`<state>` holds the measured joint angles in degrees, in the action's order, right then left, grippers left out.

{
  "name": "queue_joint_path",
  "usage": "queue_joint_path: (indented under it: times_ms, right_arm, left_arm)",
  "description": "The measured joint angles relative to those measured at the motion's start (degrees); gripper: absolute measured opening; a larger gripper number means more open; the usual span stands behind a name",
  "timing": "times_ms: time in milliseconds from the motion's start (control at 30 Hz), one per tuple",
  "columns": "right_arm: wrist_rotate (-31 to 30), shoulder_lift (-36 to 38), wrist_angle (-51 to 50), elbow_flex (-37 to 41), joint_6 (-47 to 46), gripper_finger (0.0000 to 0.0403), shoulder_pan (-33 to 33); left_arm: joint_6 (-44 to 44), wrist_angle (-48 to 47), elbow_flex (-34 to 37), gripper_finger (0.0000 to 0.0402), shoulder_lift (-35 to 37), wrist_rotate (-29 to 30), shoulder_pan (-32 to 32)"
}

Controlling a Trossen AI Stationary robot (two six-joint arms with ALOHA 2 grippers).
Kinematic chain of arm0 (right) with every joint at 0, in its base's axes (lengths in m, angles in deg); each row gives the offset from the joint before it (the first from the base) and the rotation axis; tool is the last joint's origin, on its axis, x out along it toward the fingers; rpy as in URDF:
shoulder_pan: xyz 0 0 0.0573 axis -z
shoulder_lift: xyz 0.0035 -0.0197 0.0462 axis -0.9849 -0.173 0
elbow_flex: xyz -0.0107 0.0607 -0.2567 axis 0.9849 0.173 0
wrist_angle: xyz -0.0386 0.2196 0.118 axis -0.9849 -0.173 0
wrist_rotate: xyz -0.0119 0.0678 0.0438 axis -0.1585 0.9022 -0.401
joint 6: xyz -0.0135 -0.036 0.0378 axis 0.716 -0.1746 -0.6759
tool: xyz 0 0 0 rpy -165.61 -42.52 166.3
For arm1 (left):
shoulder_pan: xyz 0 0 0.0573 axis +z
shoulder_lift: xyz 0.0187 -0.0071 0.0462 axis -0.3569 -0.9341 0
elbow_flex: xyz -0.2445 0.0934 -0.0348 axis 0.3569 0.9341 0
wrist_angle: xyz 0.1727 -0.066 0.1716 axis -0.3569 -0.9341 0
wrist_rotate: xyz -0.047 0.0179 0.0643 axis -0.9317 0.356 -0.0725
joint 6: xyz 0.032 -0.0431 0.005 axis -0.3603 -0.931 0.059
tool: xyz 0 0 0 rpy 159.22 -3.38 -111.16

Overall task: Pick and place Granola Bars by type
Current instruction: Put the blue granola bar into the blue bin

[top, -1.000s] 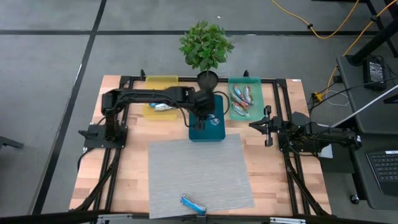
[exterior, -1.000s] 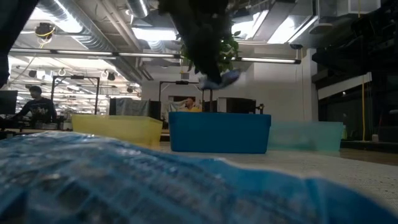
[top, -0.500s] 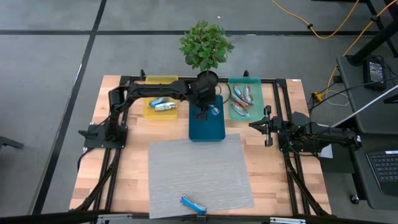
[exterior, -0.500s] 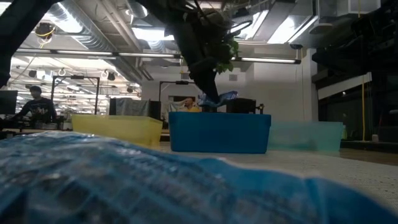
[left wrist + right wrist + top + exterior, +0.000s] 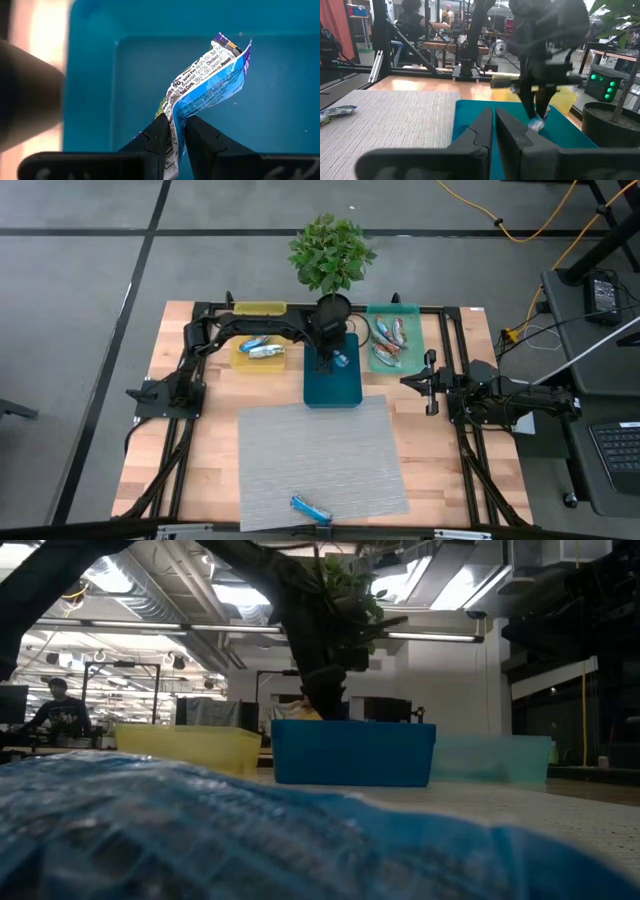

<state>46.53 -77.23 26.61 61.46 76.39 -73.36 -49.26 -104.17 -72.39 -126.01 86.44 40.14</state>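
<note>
Here the low view is half blocked by a blurred blue wrapper lying right against the lens, so the grey mat [image 5: 322,460] barely shows there. The left gripper [image 5: 176,131] is clenched on a blue granola bar [image 5: 207,90], hanging it inside the blue tray [image 5: 332,383]; the tray wall hides the bar in the low view. The right gripper [image 5: 494,120] rests closed and empty at the table's right side. The wooden table [image 5: 150,435] carries a yellow tray [image 5: 258,350], a teal tray [image 5: 395,338] and a potted plant [image 5: 331,255]; a loose blue bar [image 5: 310,506] lies on the mat's near edge.
</note>
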Motion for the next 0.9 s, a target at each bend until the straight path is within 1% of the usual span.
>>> queue_joint_path:
  times_ms: [200, 467, 900]
  right_arm:
    - [0.0, -0.02, 0.0, 0.02, 0.0, 0.0024, 0.0]
    - [0.02, 0.0, 0.01, 0.01, 0.0, 0.0024, 0.0]
    - [0.0, -0.02, 0.02, 0.0, 0.0, 0.0024, 0.0]
  left_arm:
    - [0.22, -0.03, 0.0, 0.0054, -1.88, -0.24, -0.16]
    - [-0.2, -0.01, 0.0, 0.0058, -1.93, -1.87, -0.16]
    - [-0.65, -0.38, 0.0, 0.0104, -1.92, -2.4, -0.54]
